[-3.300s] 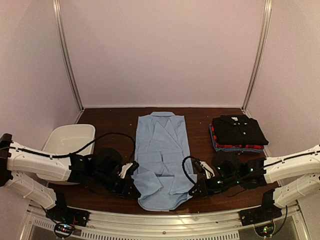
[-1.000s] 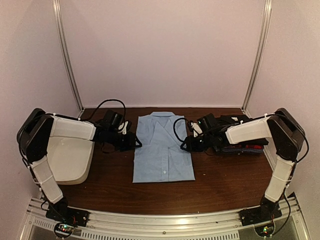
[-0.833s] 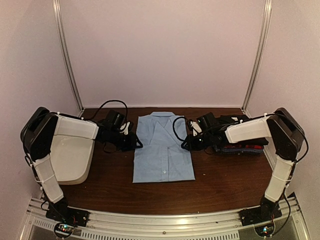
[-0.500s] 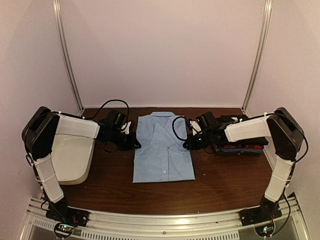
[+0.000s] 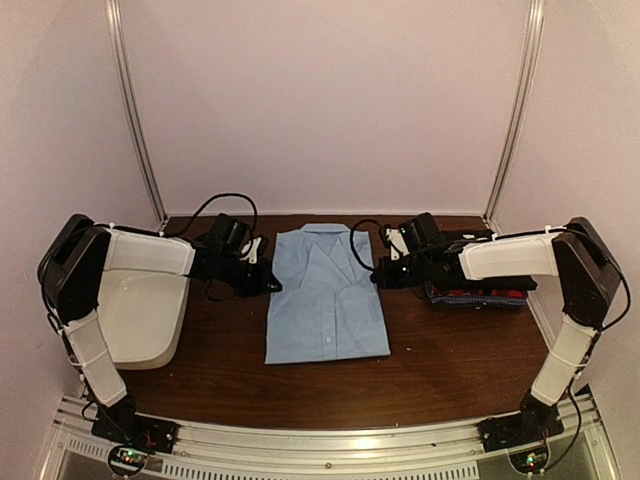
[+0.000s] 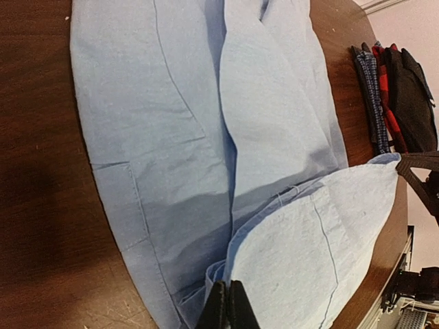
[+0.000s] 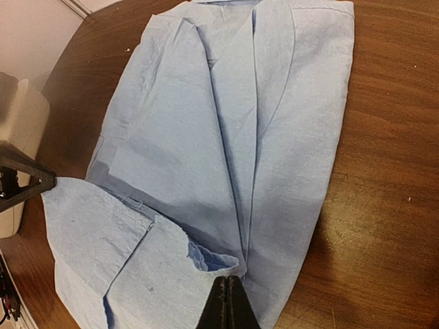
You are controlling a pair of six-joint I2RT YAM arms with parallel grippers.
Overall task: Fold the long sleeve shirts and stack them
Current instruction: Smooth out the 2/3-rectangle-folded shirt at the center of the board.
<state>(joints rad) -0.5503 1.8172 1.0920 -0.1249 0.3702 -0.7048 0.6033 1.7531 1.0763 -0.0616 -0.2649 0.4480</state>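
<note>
The light blue shirt (image 5: 325,300) lies collar-away in the middle of the table, its lower half folded up over the upper half. My left gripper (image 5: 272,286) is at its left edge and is shut on the left corner of the folded-up layer (image 6: 226,305). At the opposite edge, my right gripper (image 5: 377,277) pinches the right corner (image 7: 230,295). The pale cloth between them (image 6: 315,253) is slightly raised. The stack of folded shirts (image 5: 478,294), black over red and blue check, sits at the right behind my right arm.
A white plastic tub (image 5: 140,310) stands at the left edge, partly under my left arm. The table's dark wood (image 5: 450,350) shows around the shirt. Walls close in the back and both sides.
The full-length shirt was folded in half. In the last second both grippers closed on the folded layer's side corners, and the right one shifted slightly toward the back.
</note>
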